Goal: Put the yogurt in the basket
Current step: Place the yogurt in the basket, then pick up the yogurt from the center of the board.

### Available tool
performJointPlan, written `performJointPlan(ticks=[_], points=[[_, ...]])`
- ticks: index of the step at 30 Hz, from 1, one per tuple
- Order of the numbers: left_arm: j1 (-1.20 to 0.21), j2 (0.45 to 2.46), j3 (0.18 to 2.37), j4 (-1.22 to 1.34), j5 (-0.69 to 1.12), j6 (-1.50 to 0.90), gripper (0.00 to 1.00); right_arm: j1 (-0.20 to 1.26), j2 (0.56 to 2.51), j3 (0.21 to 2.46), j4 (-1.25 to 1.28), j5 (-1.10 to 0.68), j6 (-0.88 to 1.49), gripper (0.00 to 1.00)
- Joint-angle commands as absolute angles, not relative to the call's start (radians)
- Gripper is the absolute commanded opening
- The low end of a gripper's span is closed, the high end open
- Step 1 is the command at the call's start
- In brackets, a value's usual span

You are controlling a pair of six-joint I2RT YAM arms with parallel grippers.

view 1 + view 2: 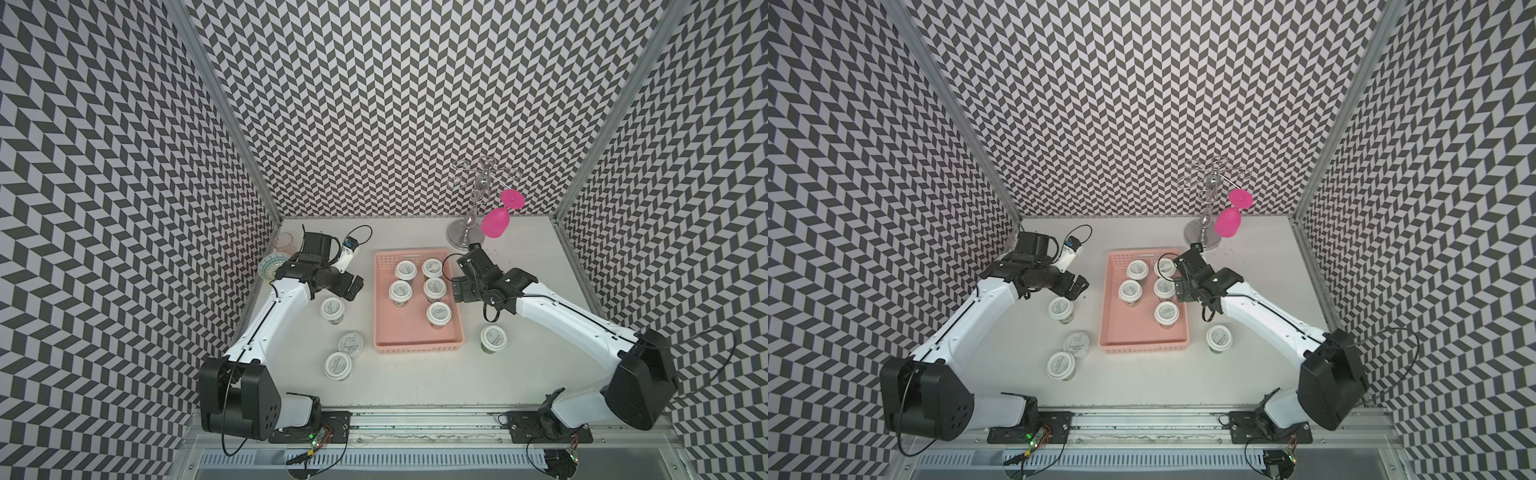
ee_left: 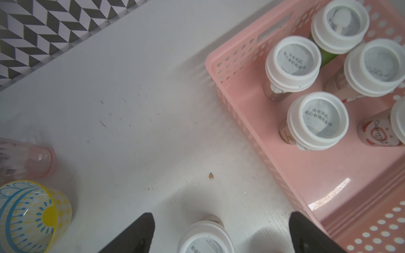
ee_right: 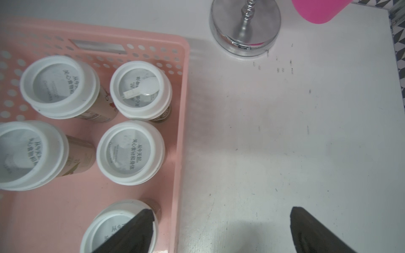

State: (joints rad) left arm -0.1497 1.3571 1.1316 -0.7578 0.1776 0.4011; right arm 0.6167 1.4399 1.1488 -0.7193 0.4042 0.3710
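We find the basket (image 1: 417, 348) lying with its long axis twelve-to-six, five yogurt cups (image 1: 439, 313) upright inside, lids up, three more at its eight o'clock, one at four, while left gripper (image 2: 221, 214) and right gripper (image 3: 221, 209) gape wide, empty.

Glossy pink plastic basket (image 1: 386, 332); shiny chrome stand (image 1: 465, 237).

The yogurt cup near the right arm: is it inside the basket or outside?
Outside. The yogurt cup stands upright on the table beside the basket, clear of its wall.
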Motion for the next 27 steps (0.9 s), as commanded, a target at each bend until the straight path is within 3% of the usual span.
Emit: performJointPlan(ticks=[1,7,27], points=[[-0.153,1.326,1.106,-0.819,0.089,0.461,1.00,0.573,1.388,1.111,-0.647,0.398,0.320,1.00],[-0.146,1.313,1.060,-0.817,0.010,0.459,1.00,0.528,1.327,1.030,-0.572,0.394,0.293,1.00],[-0.039,1.455,1.091,-0.911,0.117,0.514,1.00,0.526,1.237,0.870,-0.432,0.491,0.262,0.99]])
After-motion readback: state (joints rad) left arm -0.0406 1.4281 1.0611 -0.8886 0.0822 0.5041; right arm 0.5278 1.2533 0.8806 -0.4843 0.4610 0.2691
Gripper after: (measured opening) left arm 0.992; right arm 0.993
